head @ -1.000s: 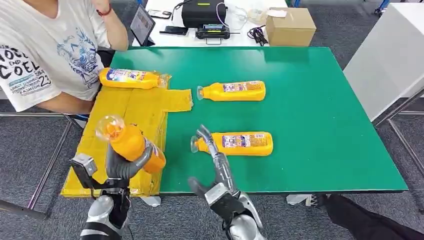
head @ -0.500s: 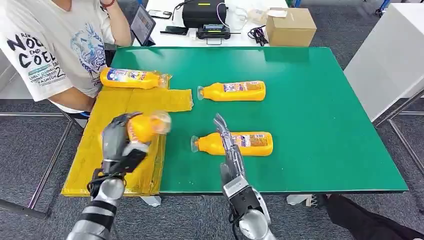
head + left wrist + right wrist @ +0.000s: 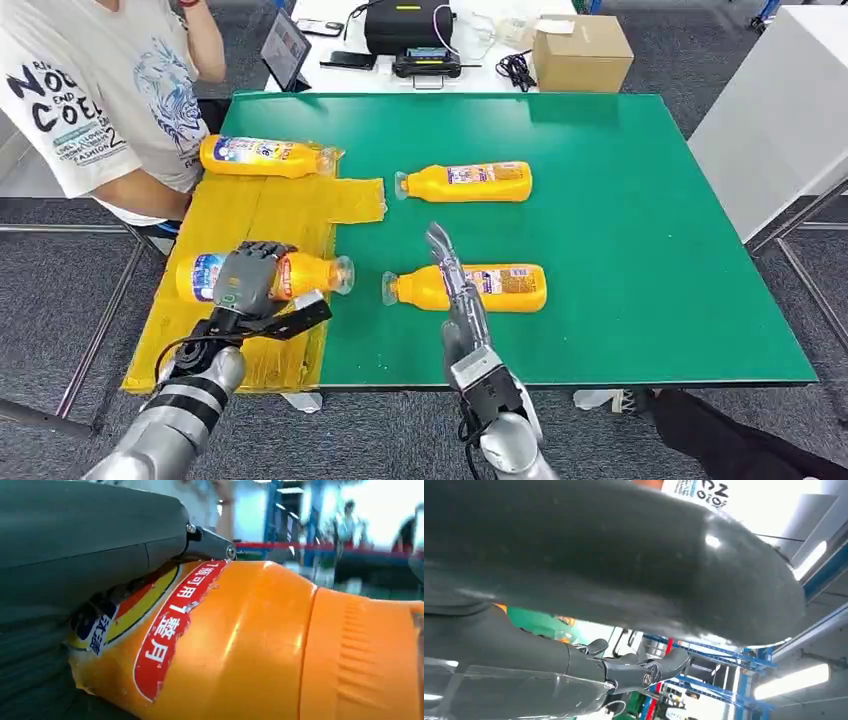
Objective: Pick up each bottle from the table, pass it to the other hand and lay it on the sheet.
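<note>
- Since the earlier frames, the left hand [image 3: 247, 280] has turned the held bottle [image 3: 300, 273] from upright to lying flat and is bringing it down over the yellow sheet [image 3: 235, 215], cap toward 3 o'clock.
- Its fingers wrap the labelled middle of this bottle; the left wrist view [image 3: 90, 545] shows the thumb pressed on the label.
- Right hand [image 3: 455, 285] stays stretched flat with nothing in it, over the nearest bottle [image 3: 505, 287] on the green table [image 3: 650, 200].
- At 12 o'clock from there lies the far bottle [image 3: 470, 182]; a sheet bottle [image 3: 262, 156] rests at the far edge of the sheet.
- I judge these bottles stiff, smooth, rather slippery and ready to roll; grasp the middle.
- All look capped and orange; how full they are, I cannot tell.
</note>
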Tool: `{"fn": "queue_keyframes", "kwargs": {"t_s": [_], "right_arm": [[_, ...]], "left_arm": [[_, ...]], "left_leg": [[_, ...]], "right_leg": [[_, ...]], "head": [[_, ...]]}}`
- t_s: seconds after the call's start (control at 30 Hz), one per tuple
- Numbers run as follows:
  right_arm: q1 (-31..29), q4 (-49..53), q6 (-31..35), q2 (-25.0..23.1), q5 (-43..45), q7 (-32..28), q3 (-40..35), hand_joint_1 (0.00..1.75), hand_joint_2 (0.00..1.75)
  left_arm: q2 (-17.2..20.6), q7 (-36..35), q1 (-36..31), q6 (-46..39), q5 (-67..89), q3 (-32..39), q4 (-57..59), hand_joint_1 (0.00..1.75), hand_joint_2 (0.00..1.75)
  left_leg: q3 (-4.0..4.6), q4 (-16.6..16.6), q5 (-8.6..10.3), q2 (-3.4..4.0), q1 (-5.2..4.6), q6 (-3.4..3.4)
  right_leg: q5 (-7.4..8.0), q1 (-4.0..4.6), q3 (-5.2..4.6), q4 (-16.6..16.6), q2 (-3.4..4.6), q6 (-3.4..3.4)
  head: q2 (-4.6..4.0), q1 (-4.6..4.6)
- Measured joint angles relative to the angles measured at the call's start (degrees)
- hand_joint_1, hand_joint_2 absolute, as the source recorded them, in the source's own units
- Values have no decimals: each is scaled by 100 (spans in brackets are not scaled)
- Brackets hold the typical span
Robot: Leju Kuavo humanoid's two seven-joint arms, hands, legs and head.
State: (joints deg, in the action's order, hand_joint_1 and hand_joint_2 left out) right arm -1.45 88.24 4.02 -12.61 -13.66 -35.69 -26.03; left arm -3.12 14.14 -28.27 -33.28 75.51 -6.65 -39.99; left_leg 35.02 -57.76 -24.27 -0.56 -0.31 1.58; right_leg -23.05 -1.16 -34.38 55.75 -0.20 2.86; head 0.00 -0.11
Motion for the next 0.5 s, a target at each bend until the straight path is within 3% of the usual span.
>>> {"fn": "queue_keyframes", "kwargs": {"t_s": [0.5], "right_arm": [[3, -20, -120, -26, 70, 13, 9, 0, 0]], "left_arm": [[218, 123, -463, 666, 136, -85, 1055, 175, 175]], "left_leg": [[-28, 1, 1, 0, 1, 0]], "right_leg": [[0, 0, 30, 0, -1, -1]], "head": [[0, 0]]}}
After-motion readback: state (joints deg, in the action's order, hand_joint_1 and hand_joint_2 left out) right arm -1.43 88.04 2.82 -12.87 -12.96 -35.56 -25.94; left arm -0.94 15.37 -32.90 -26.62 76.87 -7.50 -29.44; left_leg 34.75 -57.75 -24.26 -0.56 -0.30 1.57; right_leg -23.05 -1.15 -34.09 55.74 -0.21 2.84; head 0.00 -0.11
